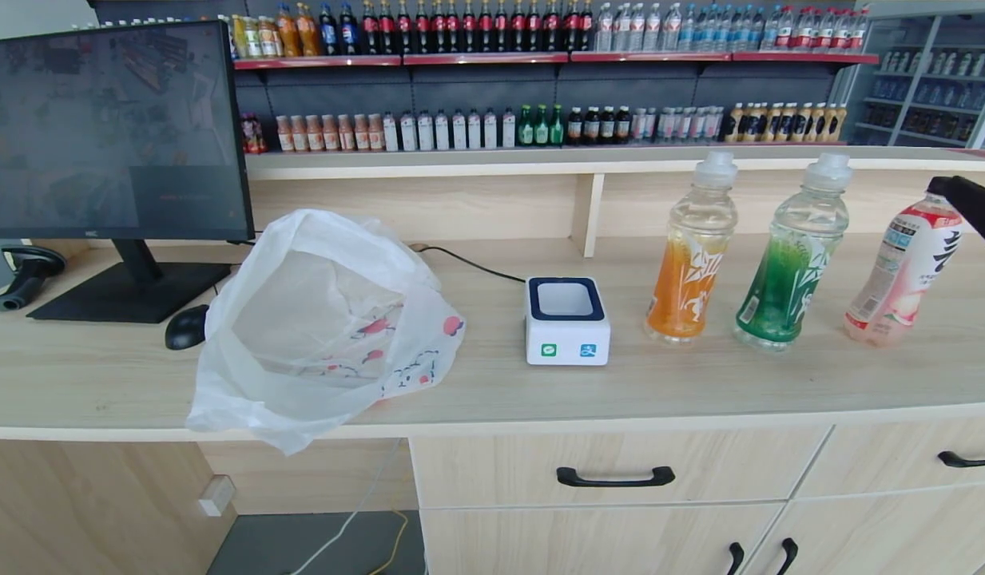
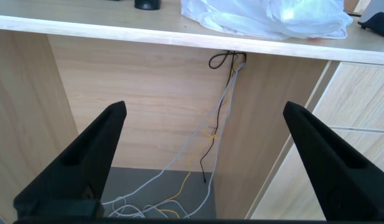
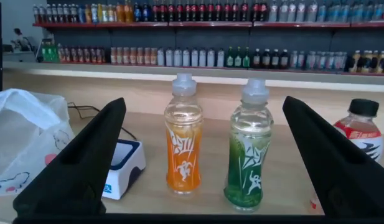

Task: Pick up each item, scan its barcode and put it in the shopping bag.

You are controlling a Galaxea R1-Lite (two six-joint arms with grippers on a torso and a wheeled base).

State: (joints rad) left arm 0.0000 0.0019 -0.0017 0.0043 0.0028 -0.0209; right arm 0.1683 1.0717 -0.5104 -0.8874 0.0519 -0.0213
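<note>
Three drink bottles stand upright in a row on the wooden counter (image 1: 492,383): an orange bottle (image 1: 692,263), a green bottle (image 1: 788,271) and a pink-and-white bottle (image 1: 899,279). Left of them sits the white box scanner (image 1: 566,321), and further left the white shopping bag (image 1: 324,319) lies open. My right gripper (image 3: 205,102) is open, level with the bottles and short of them, facing the orange bottle (image 3: 183,143) and green bottle (image 3: 252,146). Its dark tip (image 1: 971,204) covers the pink bottle's top. My left gripper (image 2: 205,109) is open and holds nothing, below the counter's edge.
A monitor (image 1: 109,136), a mouse (image 1: 187,327) and a hand-held scanner (image 1: 21,279) stand at the counter's left. Shelves of drinks (image 1: 540,72) line the back wall behind a raised ledge. Drawers (image 1: 616,477) are under the counter, and cables (image 2: 210,143) hang beneath the bag.
</note>
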